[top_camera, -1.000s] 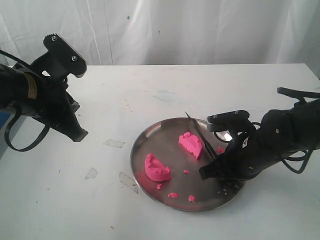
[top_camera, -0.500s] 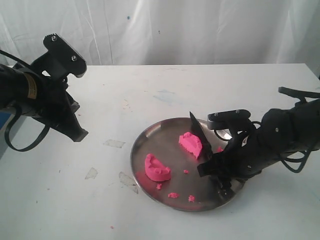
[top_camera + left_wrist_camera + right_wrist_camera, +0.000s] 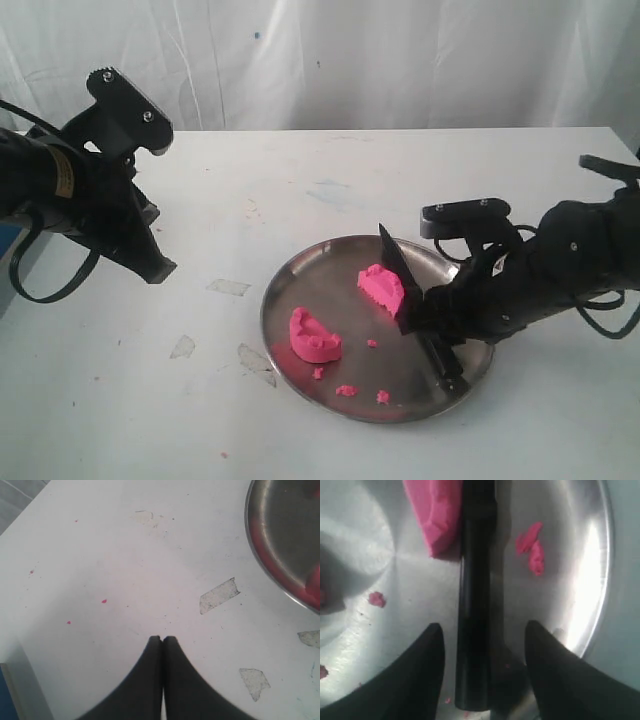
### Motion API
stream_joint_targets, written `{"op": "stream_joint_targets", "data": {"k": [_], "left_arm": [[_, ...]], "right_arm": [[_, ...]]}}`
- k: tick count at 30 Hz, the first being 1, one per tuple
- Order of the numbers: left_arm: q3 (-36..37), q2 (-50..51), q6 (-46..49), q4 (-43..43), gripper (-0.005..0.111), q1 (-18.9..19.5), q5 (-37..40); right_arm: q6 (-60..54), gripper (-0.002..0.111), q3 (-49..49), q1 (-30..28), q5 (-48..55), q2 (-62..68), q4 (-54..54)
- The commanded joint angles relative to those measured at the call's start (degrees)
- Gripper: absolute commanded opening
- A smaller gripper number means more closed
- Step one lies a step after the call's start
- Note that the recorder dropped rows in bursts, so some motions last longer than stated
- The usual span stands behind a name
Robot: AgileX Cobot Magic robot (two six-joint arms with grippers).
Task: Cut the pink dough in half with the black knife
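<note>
Left gripper [image 3: 162,644], fingers pressed together, hangs over the table [image 3: 300,180], well left of the plate [image 3: 345,300]. The pink dough [image 3: 315,337] lies there in two halves, and the knife [image 3: 395,270] seems to lean against the right half [image 3: 382,287]. Right gripper [image 3: 484,627], fingers spread, straddles the handle without touching it.

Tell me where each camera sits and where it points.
Exterior: off the arms, looking down at the table and metal plate; both arms show.
Left wrist: faces bare table and plate rim; shut left pincer shows.
Right wrist: faces the black knife beside pink dough; open right pincer straddles it.
Shared by all: the plate.
</note>
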Motion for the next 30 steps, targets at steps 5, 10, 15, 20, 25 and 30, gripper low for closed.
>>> {"op": "stream_joint_targets", "data": {"k": [5,10,15,20,25,30], "left_arm": [[0.46,-0.42,-0.48,-0.49,0.0,0.02,0.97],[0.46,-0.42,-0.25,-0.49,0.0,0.02,1.75],[0.46,-0.42,-0.25,-0.49,0.0,0.02,2.17],[0.46,-0.42,-0.14,-0.49,0.0,0.02,2.31],[0.46,-0.42,-0.14,-0.49,0.0,0.02,2.31],[0.46,-0.42,-0.16,-0.49,0.0,0.02,2.42]], "right_arm": [[1.52,0.039,-4.69,-18.2,9.76,-7.47,-4.28],[4.53,0.031,-0.18,-27.37,9.31,-7.45,-4.99],[4.41,0.002,3.81,-27.37,1.86,-14.53,-6.59],[4.41,0.0,3.81,-27.37,0.05,-27.08,-6.59],[4.3,0.0,4.7,-27.37,-1.0,-39.98,-8.58],[2.37,0.0,8.37,-27.37,-3.16,-52.07,-11.62]]}}
